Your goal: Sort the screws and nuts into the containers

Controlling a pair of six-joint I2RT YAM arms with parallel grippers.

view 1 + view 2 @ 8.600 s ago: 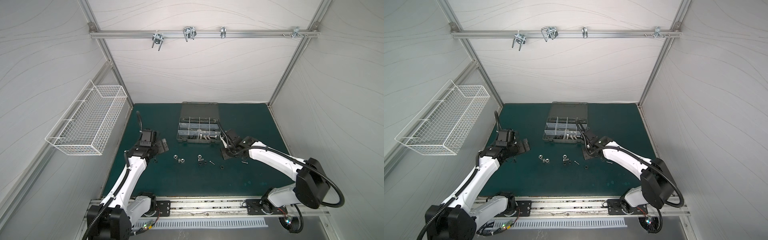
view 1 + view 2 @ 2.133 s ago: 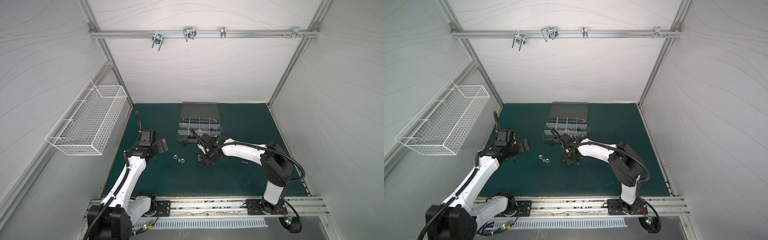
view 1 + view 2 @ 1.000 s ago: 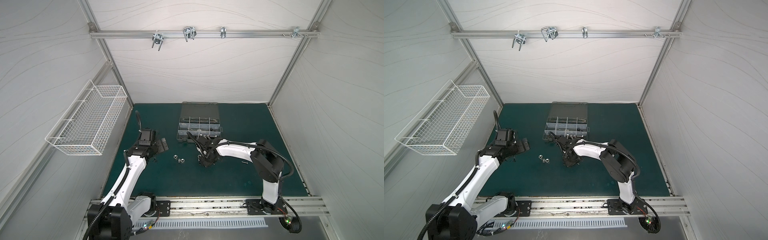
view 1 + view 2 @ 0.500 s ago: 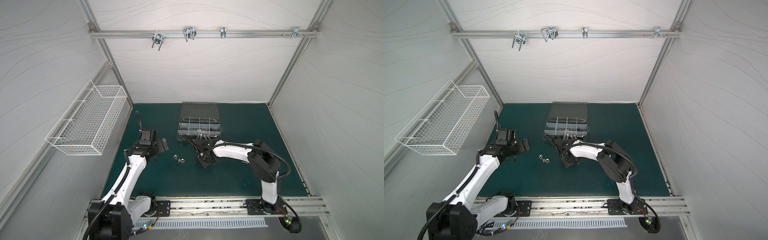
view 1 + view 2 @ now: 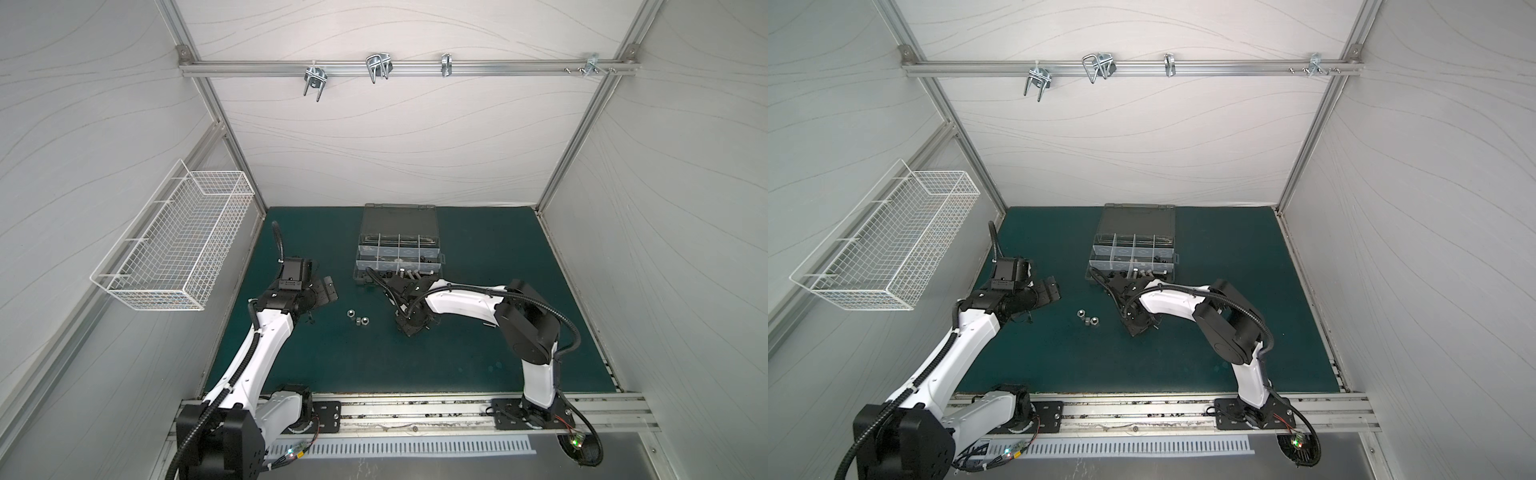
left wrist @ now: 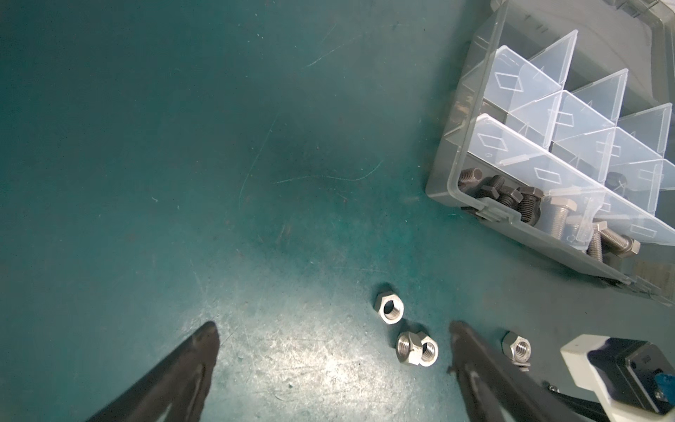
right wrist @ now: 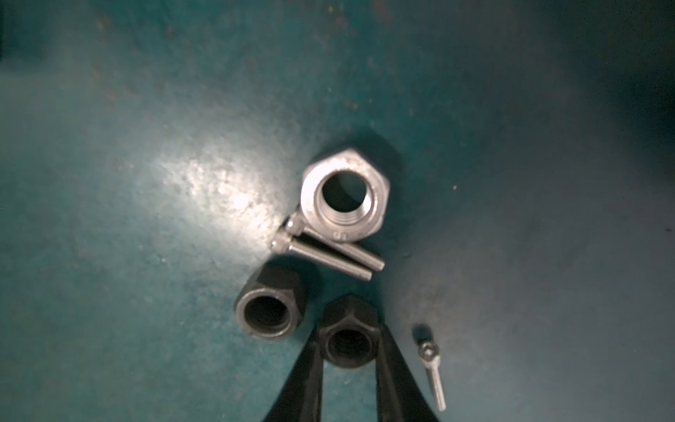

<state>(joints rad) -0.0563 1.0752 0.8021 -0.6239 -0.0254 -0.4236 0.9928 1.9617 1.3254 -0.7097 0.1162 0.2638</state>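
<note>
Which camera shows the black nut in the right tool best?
The right wrist camera: the black nut sits close up, pinched by the right tool. In both top views it is too tiny to pick out under that tool. The left wrist camera gives no clear sight of it.

In both top views the table [image 5: 353, 365] lies bare across the lower middle of the frame, with wide room for either arm. Above centre, the organizer case [image 5: 397, 249] bars the way. Round the right gripper [image 7: 349, 339] it is tight. One black nut [image 7: 349, 316] fills the gap between its fingers. A second black nut [image 7: 268, 310] and a lone thin screw [image 7: 433, 372] sit just outside them, with two thin screws [image 7: 330, 260] and a silver hex nut [image 7: 345, 195] just ahead. The left gripper [image 6: 333, 328], fingers spread wide, has three silver nuts [image 6: 409, 347] at its mouth.
</note>
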